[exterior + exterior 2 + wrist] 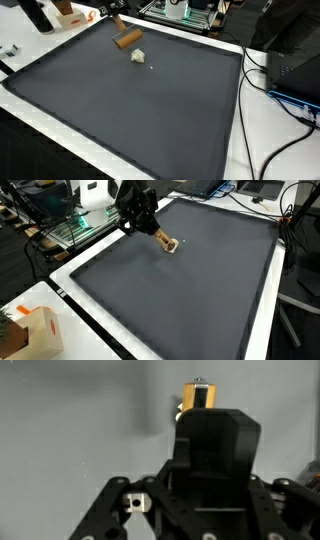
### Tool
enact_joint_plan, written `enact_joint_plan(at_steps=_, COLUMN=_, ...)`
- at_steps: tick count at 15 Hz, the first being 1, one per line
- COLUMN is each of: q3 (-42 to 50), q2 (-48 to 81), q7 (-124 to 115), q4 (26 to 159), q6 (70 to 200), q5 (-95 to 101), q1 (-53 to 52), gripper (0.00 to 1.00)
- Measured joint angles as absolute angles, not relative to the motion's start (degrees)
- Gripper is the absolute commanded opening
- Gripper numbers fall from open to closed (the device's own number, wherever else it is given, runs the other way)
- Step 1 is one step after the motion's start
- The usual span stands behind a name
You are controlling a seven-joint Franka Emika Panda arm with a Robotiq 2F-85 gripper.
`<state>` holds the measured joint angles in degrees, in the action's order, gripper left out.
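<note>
The black Robotiq gripper (pixel 149 228) is seen low over the far end of the large dark grey rubbery mat (pixel 190 300), tilted down toward a short brown cylinder of cork or wood (pixel 163 240). A wooden handle joined to the cylinder is met right at the fingertips, and the cylinder is close to a small white crumpled lump (pixel 173 248) lying on the mat. The jaws are clamped on the handle, though the fingers are too dark and small to be made out in both exterior views. In the wrist view mostly the black housing is shown (it fills the lower half of the frame), with a yellowish-brown bit of the cylinder (pixel 197 397) peeking out above it against the grey mat. In an exterior view a tiny white speck (pixel 152 68) is spotted on the mat just beside the lump. The mat is laid on a white table (pixel 252 120), and black cables (pixel 268 80) are trailed along one edge. A cream box with a red label (pixel 38 330) is parked at a table corner, but the label's print is too small to be read.
</note>
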<state>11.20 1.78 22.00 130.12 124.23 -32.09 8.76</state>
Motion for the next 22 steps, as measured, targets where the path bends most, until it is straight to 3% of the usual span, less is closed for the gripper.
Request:
enact_joint_plan(at_steps=13, q3=8.0, q2=-2.22, q7=-1.64, q4=126.21, q6=119.19, q5=-23.4, q1=7.73, gripper=0.24)
enact_joint_plan(at_steps=22, q3=0.74, q2=-3.99, q7=-22.49, q4=118.31, q6=111.61, q5=-6.82, q1=2.97, gripper=0.24)
